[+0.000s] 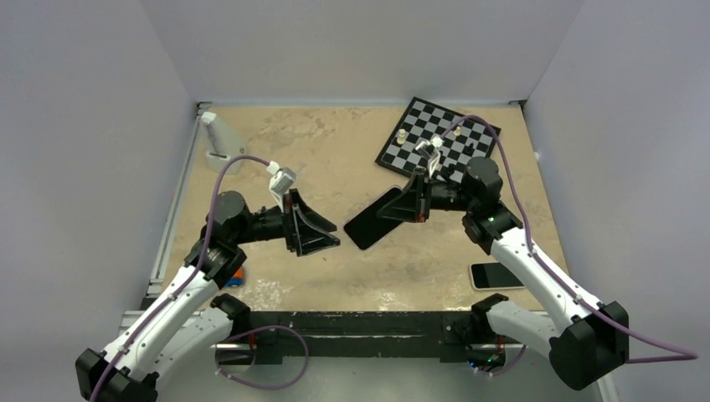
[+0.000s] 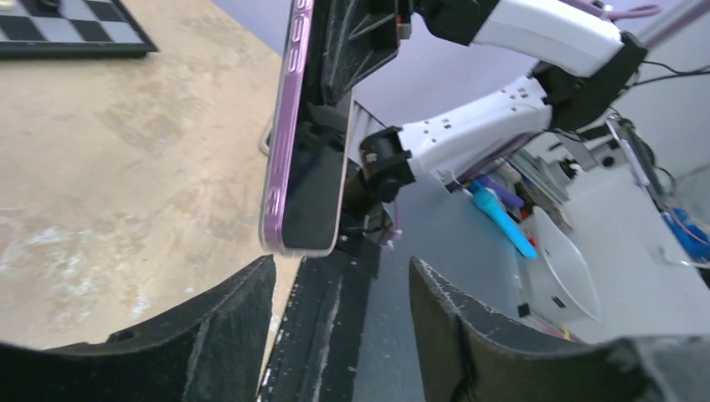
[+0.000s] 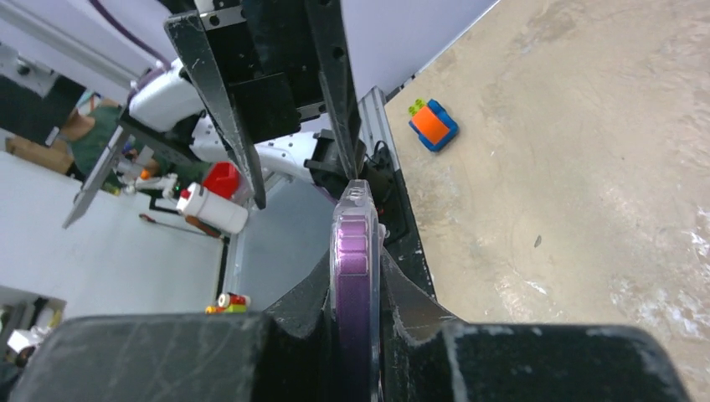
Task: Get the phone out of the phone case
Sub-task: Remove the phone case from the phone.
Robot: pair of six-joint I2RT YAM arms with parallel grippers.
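Note:
The phone (image 1: 373, 218) is black-screened with a purple side edge and sits in the clear phone case (image 2: 283, 126), which shows as a pale rim. My right gripper (image 1: 409, 203) is shut on its far end and holds it tilted above the table. In the right wrist view the phone's edge (image 3: 353, 268) stands between the closed fingers (image 3: 419, 310). My left gripper (image 1: 335, 239) is open and empty, facing the phone's free end. In the left wrist view that end (image 2: 310, 209) hangs just beyond the left fingertip (image 2: 251, 285), without touching it.
A chessboard (image 1: 438, 140) with a few pieces lies at the back right. A second phone with a white rim (image 1: 496, 275) lies at the front right. A white stand (image 1: 219, 141) is at the back left. An orange and blue block (image 1: 237, 276) lies by the left arm.

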